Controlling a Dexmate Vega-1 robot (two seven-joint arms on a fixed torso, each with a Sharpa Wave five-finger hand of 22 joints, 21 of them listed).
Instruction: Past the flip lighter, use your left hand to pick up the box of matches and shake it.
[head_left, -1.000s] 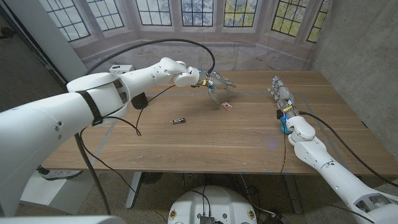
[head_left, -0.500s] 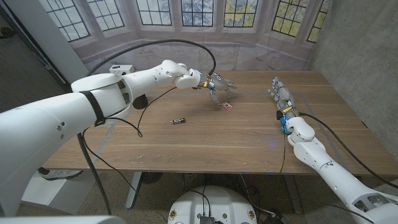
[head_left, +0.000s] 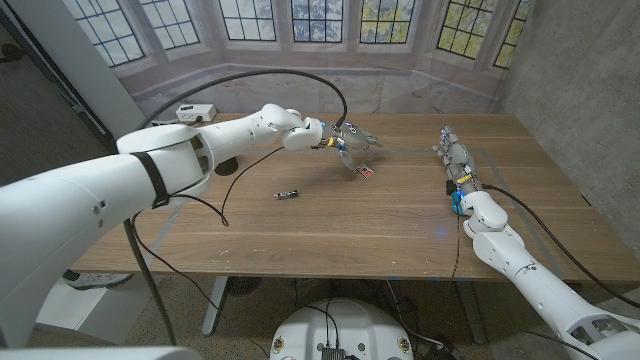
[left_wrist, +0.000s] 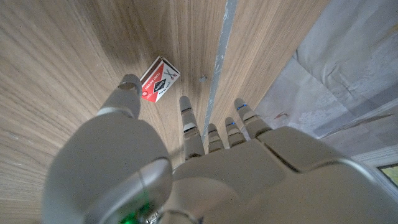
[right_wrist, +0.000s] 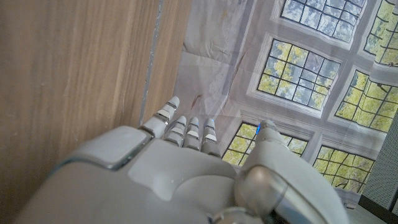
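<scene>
Left robot hand (head_left: 352, 141) over the far middle of the desk (head_left: 330, 225), fingers (left_wrist: 190, 127) spread wide, nothing held. Hovering just above and behind the matchbox (head_left: 366, 172), thumb tip close beside it in the left wrist view, contact not clear. Matchbox (left_wrist: 159, 79) flat on the wood, red face up, near the desk's far edge. Lighter (head_left: 287, 195) small and dark, nearer the robot and to its left, well apart from the matchbox. Right robot hand (head_left: 456, 160) at the desk's right side, fingers straight and side by side, empty. White box (head_left: 192, 112) at the far left corner.
</scene>
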